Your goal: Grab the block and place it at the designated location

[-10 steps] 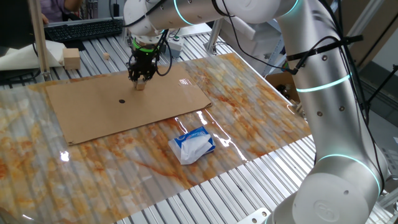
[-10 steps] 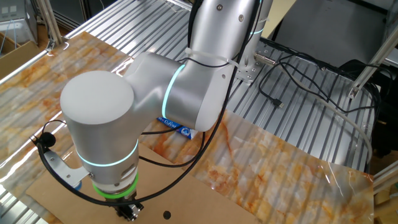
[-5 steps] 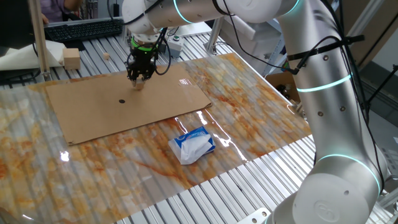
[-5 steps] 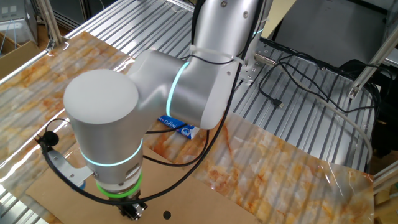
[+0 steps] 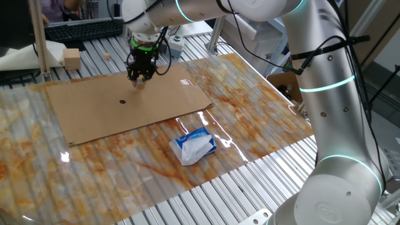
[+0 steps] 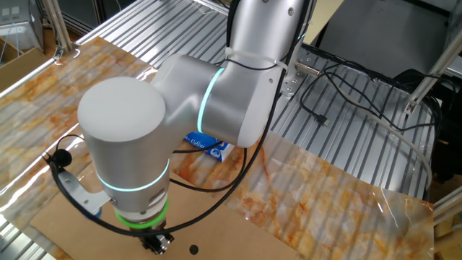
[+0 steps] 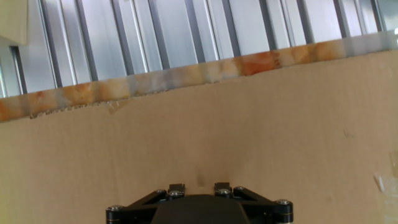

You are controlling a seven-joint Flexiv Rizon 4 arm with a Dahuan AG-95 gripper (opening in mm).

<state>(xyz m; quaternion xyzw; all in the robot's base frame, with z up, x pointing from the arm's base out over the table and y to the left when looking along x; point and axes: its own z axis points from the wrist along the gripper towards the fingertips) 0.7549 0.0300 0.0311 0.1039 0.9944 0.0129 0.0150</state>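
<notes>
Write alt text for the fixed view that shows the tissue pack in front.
A silver robot arm reaches over a brown cardboard sheet, its gripper pointing down, right of a small black dot. A blue-and-white tissue pack lies nearer on the marbled table cover.

Lab: slatted aluminium bench [image 5: 206, 200], keyboard [image 5: 84, 28], trailing cables [image 6: 346, 94].

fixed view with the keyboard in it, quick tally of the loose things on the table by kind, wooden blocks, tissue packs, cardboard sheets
Wooden blocks: 3 – small cube in the gripper, large pale block, tiny cube on the slats
Tissue packs: 1
Cardboard sheets: 1, marked with a black dot
Total: 5
</notes>
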